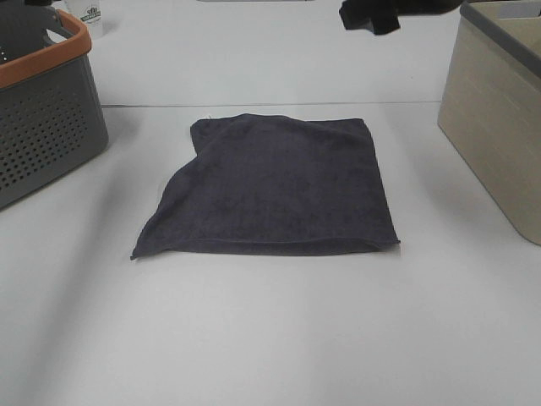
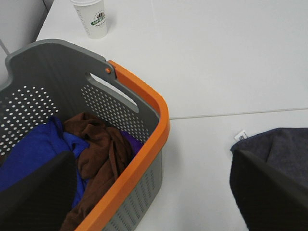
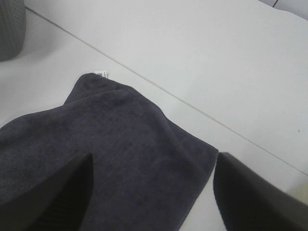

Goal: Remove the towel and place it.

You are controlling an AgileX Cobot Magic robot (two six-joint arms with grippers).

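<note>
On the table (image 1: 270,338) lies the towel (image 1: 279,190), white tag unreadable; both grippers (image 2: 154,192) (image 3: 151,192) spread, empty.

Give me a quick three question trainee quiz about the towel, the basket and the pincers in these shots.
1. True or false: the towel lies spread on the table.
2. What lies in the basket? A) cloths B) cups C) nothing
3. Fill in: the right pincer hangs open over the ____.

Key: 1 true. 2 A: blue cloth, brown cloth. 3 towel.
</note>
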